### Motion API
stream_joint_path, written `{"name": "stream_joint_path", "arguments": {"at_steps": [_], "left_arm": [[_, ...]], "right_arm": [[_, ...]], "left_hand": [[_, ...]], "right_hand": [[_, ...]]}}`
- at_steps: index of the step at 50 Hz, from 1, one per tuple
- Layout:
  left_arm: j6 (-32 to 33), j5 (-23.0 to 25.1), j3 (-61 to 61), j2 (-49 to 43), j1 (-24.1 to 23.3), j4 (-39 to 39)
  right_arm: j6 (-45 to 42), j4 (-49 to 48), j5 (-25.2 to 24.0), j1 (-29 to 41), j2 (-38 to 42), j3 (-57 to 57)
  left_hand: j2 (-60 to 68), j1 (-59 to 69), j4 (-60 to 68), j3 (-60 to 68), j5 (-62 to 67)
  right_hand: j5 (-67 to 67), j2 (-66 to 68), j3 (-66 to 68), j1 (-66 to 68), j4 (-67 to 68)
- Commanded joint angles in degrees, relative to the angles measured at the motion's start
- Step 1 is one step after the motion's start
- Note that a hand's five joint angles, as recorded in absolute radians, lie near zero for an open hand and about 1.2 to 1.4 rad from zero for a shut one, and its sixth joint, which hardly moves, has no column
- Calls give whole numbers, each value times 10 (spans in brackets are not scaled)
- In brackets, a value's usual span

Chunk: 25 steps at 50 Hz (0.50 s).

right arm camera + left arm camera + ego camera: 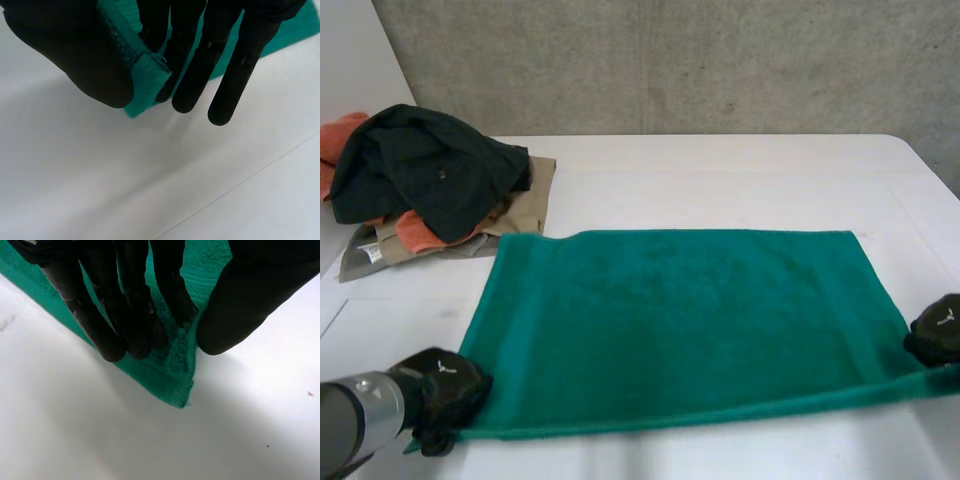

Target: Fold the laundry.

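Observation:
A green towel [680, 325] lies spread flat on the white table [740, 180]. My left hand [448, 392] is at its near left corner. In the left wrist view the towel corner [175, 385] lies between the fingers [107, 335] and the thumb [235, 315], which pinch it. My right hand [935, 332] is at the near right corner. There the towel corner [147, 75] is lifted off the table, pinched between the thumb [80, 55] and the fingers [195, 65].
A pile of laundry [430, 180] sits at the far left of the table: a dark garment on top, orange and tan cloth beneath. A grey wall [670, 60] stands behind the table.

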Motion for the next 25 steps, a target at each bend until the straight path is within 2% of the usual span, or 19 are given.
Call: {"name": "stream_joint_path", "arguments": {"at_steps": [1,5,10,16,23,24,25], "left_arm": [[-92,-8,134,-65,-37,103],[-145,-22,220,-133,-59,189],[-154,-59,340,-230,-80,261],[-119,-126,503,-360,-103,266],[-106,-148,620,-446,-119,254],[-105,-144,625,-451,-121,256],[-104,-137,629,-455,-125,257]], "right_arm": [[138,-146,3,54,71,-59],[209,-228,10,77,105,-96],[270,-336,37,100,151,-145],[306,-436,83,127,216,-218],[307,-494,113,147,283,-296],[307,-496,116,149,292,-305],[305,-496,118,154,303,-316]], "left_hand": [[115,128,116,119,133],[115,128,116,119,133],[115,128,116,119,133],[115,128,116,119,133],[115,128,116,119,133],[115,128,116,119,133],[12,25,13,16,30]], "right_hand": [[122,126,119,151,113],[122,126,119,151,113],[122,126,119,151,113],[122,126,119,151,113],[122,126,119,151,113],[77,81,74,106,68],[-210,-206,-213,-181,-219]]}}
